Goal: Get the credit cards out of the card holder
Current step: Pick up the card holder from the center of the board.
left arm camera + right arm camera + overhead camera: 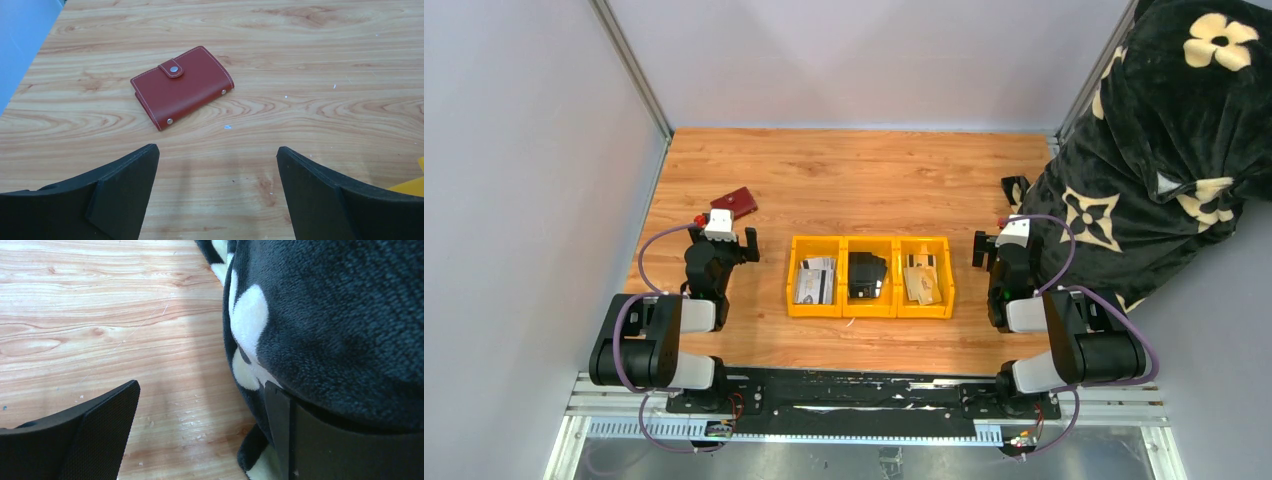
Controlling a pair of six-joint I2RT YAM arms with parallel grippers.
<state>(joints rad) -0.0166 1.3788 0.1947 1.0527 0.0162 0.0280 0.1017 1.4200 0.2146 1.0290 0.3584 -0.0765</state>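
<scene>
Wood-grain bench (864, 165) sits between plain grey walls, and a black blanket (1164, 150) with cream flowers bulges in over its right side. The card holder (734, 202) lies flat on the bench toward the far left, closed, its strap tab snapped down over the front. It rests just beyond the left arm (674, 320) and apart from it. From the left wrist view it lies ahead of the two black fingers (125, 195), a little left of the gap between them. The left jaws stand wide apart and hold nothing. The right jaws, on the right arm (1064, 330), are likewise spread wide and empty. Their outer finger is close against the blanket, though I cannot tell whether it touches. At mid-bench stands a yellow three-compartment bin (869, 312). Grey-white credit cards (814, 282) lie in its left compartment, a black wallet-like object (866, 275) in the middle, and tan-gold credit cards (922, 283) in the right.
</scene>
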